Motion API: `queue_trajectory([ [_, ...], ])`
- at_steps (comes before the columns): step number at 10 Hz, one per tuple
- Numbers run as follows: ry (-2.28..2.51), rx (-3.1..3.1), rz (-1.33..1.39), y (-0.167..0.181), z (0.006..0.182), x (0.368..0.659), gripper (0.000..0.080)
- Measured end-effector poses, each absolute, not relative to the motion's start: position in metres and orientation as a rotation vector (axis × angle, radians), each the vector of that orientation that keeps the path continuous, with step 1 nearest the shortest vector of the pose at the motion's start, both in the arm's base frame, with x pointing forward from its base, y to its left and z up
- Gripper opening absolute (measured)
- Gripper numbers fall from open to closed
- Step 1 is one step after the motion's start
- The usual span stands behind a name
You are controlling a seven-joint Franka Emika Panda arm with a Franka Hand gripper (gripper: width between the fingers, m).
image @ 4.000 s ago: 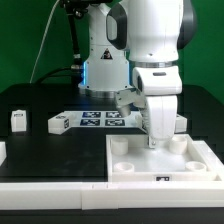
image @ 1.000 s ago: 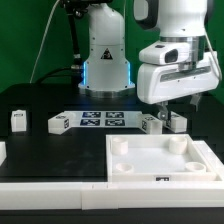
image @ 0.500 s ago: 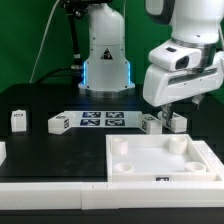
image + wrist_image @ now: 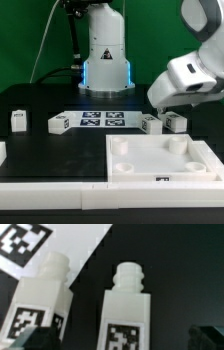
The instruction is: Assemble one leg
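Just off the marker board (image 4: 101,120) on the exterior view's right, the leg (image 4: 150,123) sat untouched on the surface (image 4: 40,95), while the hand (image 4: 122,341), fingers apart and empty, was closing in on it, pickup still undone.

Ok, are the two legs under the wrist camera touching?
Apart. The wrist view shows a strip of dark table between one leg and the other leg.

**White shells, black cables**

Arm (image 4: 190,78) in glossy white rounded shells, grey beneath; base column (image 4: 105,40) bears a triangular warning sticker (image 4: 101,54) and a blue glow (image 4: 87,72) at its side; black cables (image 4: 45,45) at upper left of the frame; gripper (image 4: 120,339) fingers (image 4: 28,339) dark.
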State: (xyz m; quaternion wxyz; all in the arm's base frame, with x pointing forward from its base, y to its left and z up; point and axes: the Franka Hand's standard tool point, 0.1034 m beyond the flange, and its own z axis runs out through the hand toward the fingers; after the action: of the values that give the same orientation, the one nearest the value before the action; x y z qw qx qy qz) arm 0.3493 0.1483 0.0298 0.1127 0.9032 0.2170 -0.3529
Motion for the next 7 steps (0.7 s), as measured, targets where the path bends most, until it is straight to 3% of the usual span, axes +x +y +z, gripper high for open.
queue_trajectory([
  [1,0.626,2.592,-1.147,0.1446,0.0273,0.3447,0.0649],
  [7,0.607,2.598,-1.155,0.1445,0.021,0.3529,0.0649],
])
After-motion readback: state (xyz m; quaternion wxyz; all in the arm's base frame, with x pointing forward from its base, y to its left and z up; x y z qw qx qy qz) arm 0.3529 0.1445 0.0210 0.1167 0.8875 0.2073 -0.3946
